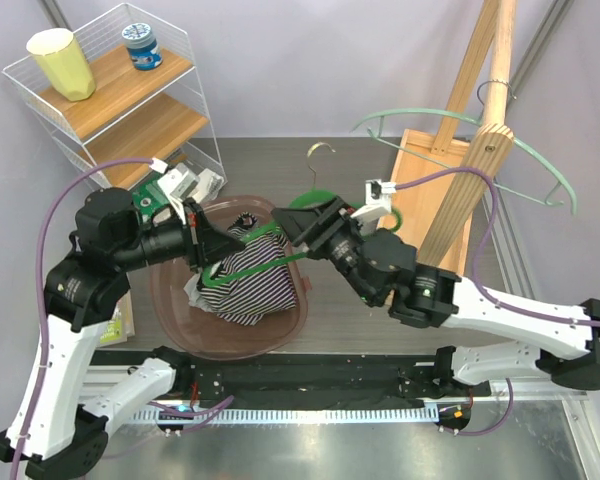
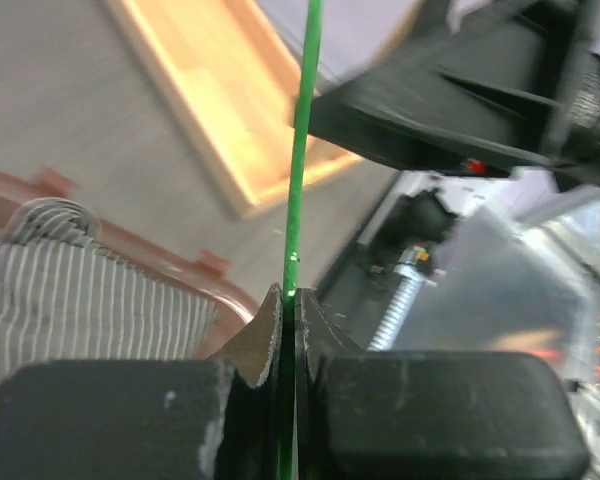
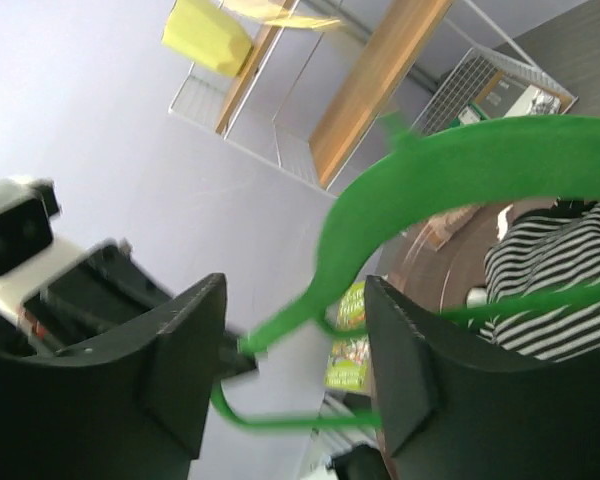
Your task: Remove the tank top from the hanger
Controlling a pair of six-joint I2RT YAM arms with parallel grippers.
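Note:
The black-and-white striped tank top point(image 1: 248, 287) lies bunched in a brown basin point(image 1: 175, 320) below the green hanger point(image 1: 265, 262), free of it. My left gripper point(image 1: 206, 247) is shut on the hanger's thin wire point(image 2: 298, 170) over the middle of the basin, with the tank top point(image 2: 70, 300) below it. My right gripper point(image 1: 293, 226) is open around the hanger's upper shoulder; the green bar point(image 3: 420, 190) passes between its fingers point(image 3: 195, 330) without being clamped. The tank top also shows in the right wrist view point(image 3: 550, 270). The metal hook point(image 1: 321, 152) points to the back.
A white wire shelf point(image 1: 130, 90) with a yellow cup point(image 1: 62, 62) and a blue jar point(image 1: 141, 46) stands at the back left. A wooden rack post point(image 1: 470, 170) carries pale green hangers point(image 1: 540, 165) at the right, above a wooden tray point(image 1: 430, 170). A booklet point(image 1: 120, 325) lies left of the basin.

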